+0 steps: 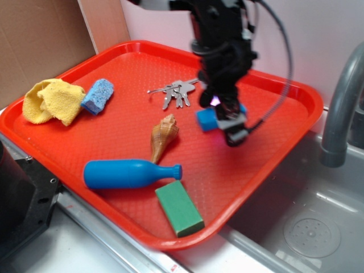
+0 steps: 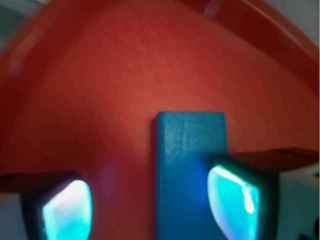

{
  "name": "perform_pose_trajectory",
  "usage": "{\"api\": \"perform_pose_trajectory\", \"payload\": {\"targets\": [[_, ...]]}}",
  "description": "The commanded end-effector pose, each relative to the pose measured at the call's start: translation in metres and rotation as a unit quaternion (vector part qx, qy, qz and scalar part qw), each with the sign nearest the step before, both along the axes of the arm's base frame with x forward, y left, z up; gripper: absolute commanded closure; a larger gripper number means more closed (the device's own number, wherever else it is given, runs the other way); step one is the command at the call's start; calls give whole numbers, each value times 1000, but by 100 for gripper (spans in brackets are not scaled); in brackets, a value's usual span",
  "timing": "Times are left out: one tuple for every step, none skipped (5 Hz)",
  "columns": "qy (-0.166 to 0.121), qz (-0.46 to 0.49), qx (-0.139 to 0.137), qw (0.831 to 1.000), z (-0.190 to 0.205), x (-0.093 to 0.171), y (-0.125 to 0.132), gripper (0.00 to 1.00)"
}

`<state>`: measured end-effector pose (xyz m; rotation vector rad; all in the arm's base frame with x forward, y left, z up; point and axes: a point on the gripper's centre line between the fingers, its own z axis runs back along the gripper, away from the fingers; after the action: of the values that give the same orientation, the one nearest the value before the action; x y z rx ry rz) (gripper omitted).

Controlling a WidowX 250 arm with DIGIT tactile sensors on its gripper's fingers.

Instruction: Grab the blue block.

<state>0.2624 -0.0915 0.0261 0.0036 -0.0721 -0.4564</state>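
Our fingertips [image 2: 67, 210] gape empty, so we shift the gripper [image 2: 150, 210] toward three o'clock in the wrist view, centring the blue block [image 2: 187, 165] before closing.

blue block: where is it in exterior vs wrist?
Exterior: the blue block lies right of centre on the red tray, mostly hidden behind the gripper, beside the keys.
Wrist: the block fills the lower centre, between the open jaws, nearer the right one.
Shared landmark: the textured red tray floor under the block.
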Motion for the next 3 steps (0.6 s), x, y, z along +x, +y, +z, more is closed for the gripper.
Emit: {"api": "perform_pose_trajectory", "payload": {"targets": [[-23, -8, -51, 998, 46, -18, -2, 0], [-11, 23, -57, 998, 37, -9, 4, 0], [-14, 92, -31, 995, 29, -1, 5, 0]]}}
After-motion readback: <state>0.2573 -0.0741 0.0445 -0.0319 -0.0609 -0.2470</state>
